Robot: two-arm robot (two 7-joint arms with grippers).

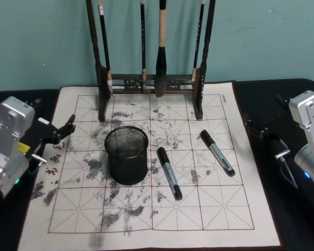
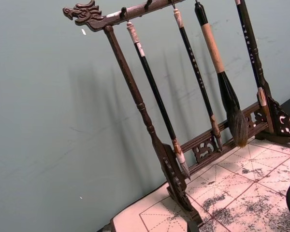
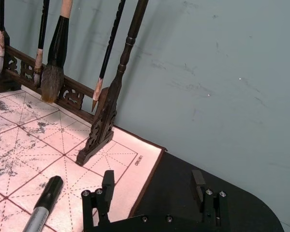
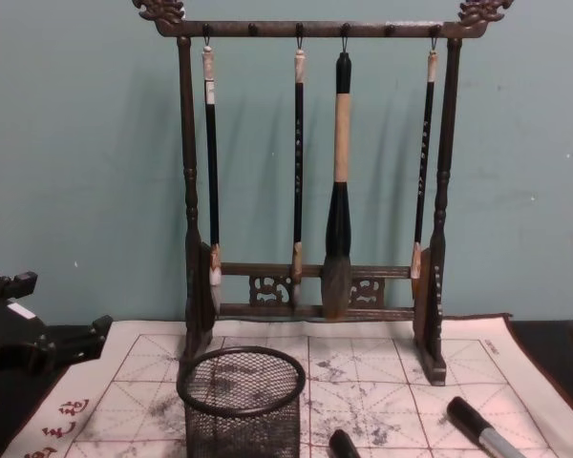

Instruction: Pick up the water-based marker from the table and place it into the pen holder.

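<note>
Desk (image 1: pixel 298 230): black, carries everything.
Mat (image 1: pixel 220 209): ink-blotched grid sheet, the working area.
Rack (image 4: pixel 310 29): 12 o'clock, behind the work; brushes hang clear of any reach.
Holder (image 1: pixel 126 157): upright mid-mat, mouth up to receive; seemingly empty.
Left pincer (image 1: pixel 63 130): 9 o'clock of holder, at mat's edge, jaws apart, empty.
Right pincer (image 3: pixel 152 181): 3 o'clock, at mat's opposite edge, jaws spread, empty.
Near marker (image 1: pixel 169 172): flat, just beside holder at 4 o'clock.
Far marker (image 1: pixel 217 152): flat, 3 o'clock, apart, free to grip.
Unclear: which marker is water-based; chest view crops both barrels.
</note>
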